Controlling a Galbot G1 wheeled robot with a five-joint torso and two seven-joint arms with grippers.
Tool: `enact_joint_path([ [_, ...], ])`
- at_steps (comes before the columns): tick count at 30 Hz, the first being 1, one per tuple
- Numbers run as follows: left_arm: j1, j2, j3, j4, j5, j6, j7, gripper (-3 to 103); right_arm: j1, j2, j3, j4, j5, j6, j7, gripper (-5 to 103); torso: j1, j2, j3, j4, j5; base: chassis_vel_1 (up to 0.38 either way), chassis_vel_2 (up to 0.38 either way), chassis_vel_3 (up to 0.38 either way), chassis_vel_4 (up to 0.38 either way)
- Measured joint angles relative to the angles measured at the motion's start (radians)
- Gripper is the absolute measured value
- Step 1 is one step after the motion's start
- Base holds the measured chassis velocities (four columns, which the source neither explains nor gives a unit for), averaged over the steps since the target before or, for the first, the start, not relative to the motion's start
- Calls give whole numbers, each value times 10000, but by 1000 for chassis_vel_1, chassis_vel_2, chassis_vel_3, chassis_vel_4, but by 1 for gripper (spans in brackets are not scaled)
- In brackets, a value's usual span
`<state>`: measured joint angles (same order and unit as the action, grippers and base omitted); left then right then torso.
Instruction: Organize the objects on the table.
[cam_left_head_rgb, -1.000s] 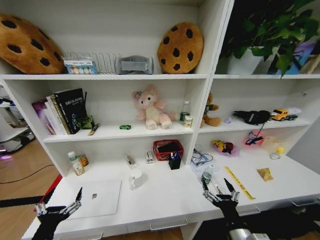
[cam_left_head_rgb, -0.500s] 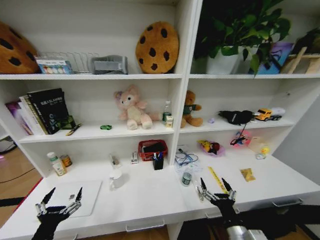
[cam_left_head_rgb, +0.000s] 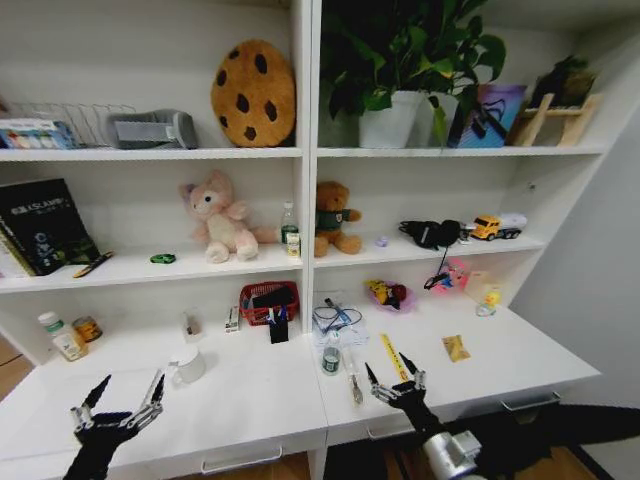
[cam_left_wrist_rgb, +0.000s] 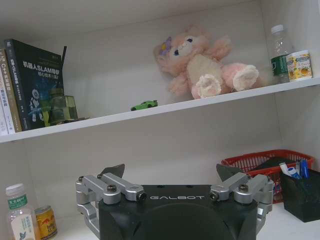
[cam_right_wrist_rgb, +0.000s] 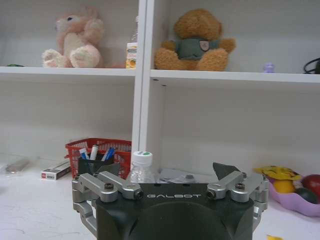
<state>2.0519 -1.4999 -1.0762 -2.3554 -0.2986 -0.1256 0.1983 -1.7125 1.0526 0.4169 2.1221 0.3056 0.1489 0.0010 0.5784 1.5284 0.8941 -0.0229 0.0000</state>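
Note:
The white table (cam_left_head_rgb: 250, 405) runs under the shelves. On it, a small clear white-capped bottle (cam_left_head_rgb: 331, 358) stands just behind and to the left of my open right gripper (cam_left_head_rgb: 395, 377); it also rises right behind the right gripper (cam_right_wrist_rgb: 167, 170) as the bottle (cam_right_wrist_rgb: 141, 166). A clear pen (cam_left_head_rgb: 356, 389) lies beside that gripper. Blue and black pens (cam_left_head_rgb: 279, 322) stand in a black holder. A tiny green toy car (cam_left_head_rgb: 163, 259) sits on the shelf above, car (cam_left_wrist_rgb: 144, 105). My left gripper (cam_left_head_rgb: 122, 402) hovers open over the table's front left, left gripper (cam_left_wrist_rgb: 170, 172).
A white mug (cam_left_head_rgb: 188, 367) stands near the left gripper. A yellow ruler (cam_left_head_rgb: 392, 355) lies behind the right gripper. A red basket (cam_left_head_rgb: 268, 300), a pink plush (cam_left_head_rgb: 218, 218), a brown bear (cam_left_head_rgb: 334, 220) and a black book (cam_left_head_rgb: 45, 222) fill the shelves.
The whole head view has swung to the right, so the laptop has slid further left in the picture. Both grippers stay open and low in front.

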Motion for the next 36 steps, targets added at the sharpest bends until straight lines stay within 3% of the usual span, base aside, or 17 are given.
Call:
enact_joint_path([
  [12, 1, -1, 3, 0, 0, 0, 0, 100, 2685, -883, -1419, -1440, 1619, -584, -231, 100, 0, -1, 1, 0, 3, 4, 7, -3, -4],
  [18, 0, -1, 2, -1, 0, 0, 1, 100, 3511, -1018, -2345, -2103, 1791, -713, -308, 100, 0, 0, 0, -1, 0, 0, 0, 0, 0],
  [25, 0, -1, 2, 0, 0, 0, 0, 100, 3999, -975, -2703, -2506, 1817, -708, -318, 103, -1, 0, 1, -2, 0, 0, 0, 0, 0],
  [30, 0, -2, 3, 0, 0, 0, 0, 100, 4495, -944, -3004, -2836, 1888, -738, -320, 90, 0, 0, 1, -3, 0, 0, 0, 0, 0],
  [36, 0, -1, 2, 0, 0, 0, 0, 100, 5181, -829, -3442, -3316, 1920, -670, -528, 62, -1, 0, 0, 0, -1, 0, 0, 0, 0],
])
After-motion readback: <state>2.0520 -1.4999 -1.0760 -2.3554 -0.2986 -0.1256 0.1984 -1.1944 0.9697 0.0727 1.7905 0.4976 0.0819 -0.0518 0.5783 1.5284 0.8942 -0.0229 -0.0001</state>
